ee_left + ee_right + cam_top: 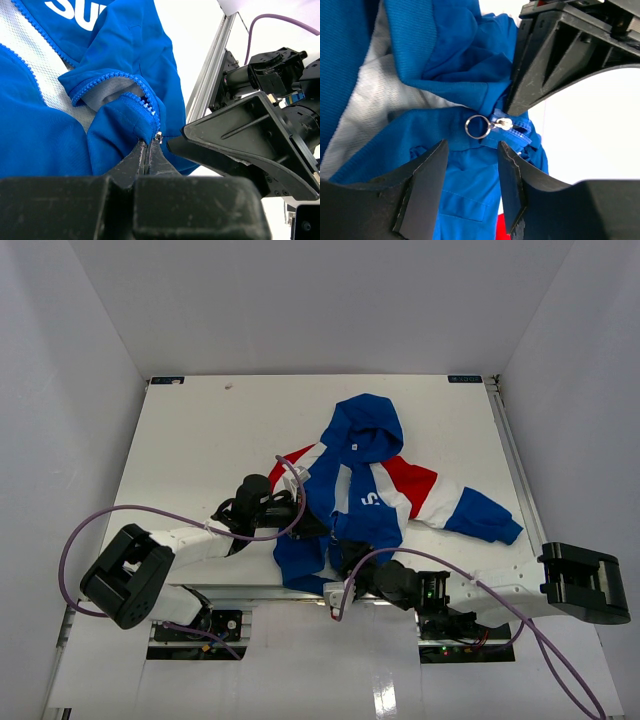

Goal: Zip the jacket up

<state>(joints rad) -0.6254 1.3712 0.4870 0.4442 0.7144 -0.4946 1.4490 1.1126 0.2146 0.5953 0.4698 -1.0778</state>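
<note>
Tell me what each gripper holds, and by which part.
The left gripper is shut on the jacket, pinching the fabric at the end of its zipper. The right gripper is open and holds nothing.

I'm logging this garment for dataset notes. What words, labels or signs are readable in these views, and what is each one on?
"SU": white lettering on the jacket chest; the rest is cut off by a fold and the frame edge.
Neck label inside the hood: too small to read.
Corner tags on the table: too small to read.
</note>
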